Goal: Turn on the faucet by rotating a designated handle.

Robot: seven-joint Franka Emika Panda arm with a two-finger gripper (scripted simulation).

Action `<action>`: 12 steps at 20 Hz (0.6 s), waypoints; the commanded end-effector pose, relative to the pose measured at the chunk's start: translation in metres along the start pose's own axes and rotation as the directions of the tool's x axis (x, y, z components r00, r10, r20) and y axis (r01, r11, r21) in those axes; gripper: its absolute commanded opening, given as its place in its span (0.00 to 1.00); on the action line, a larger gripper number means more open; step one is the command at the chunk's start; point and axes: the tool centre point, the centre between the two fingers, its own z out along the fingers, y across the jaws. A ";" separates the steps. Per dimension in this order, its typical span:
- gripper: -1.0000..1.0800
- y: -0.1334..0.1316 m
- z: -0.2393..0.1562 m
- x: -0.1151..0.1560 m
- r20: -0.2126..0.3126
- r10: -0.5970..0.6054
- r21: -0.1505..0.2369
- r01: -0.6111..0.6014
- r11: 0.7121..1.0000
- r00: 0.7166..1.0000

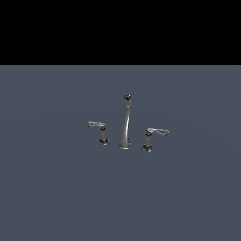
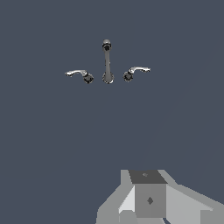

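Observation:
The chrome faucet stands on the grey floor in the middle of the exterior view. Its tall tapered spout [image 1: 125,124] has a dark tip. The handle [image 1: 149,137] is a short post with a dark base ring on the exterior view's right, its lever pointing right. The wrist view also shows the spout [image 2: 106,63] and the handle [image 2: 132,72]. My gripper [image 2: 148,199] shows only as grey blocks at the edge of the wrist view, far from the faucet and touching nothing. Its fingertips show at the bottom of that view. The exterior view does not show the gripper.
The twin handle [image 1: 100,132] stands on the exterior view's left of the spout with its lever pointing left; it also shows in the wrist view [image 2: 83,75]. Flat grey floor [image 1: 56,188] surrounds the faucet on all sides.

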 end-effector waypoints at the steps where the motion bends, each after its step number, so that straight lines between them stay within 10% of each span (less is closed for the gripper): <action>1: 0.00 -0.004 0.015 0.011 0.000 0.067 0.002 -0.067 0.998 0.998; 12: 0.00 -0.015 0.081 0.064 0.002 0.362 0.013 -0.362 0.932 0.932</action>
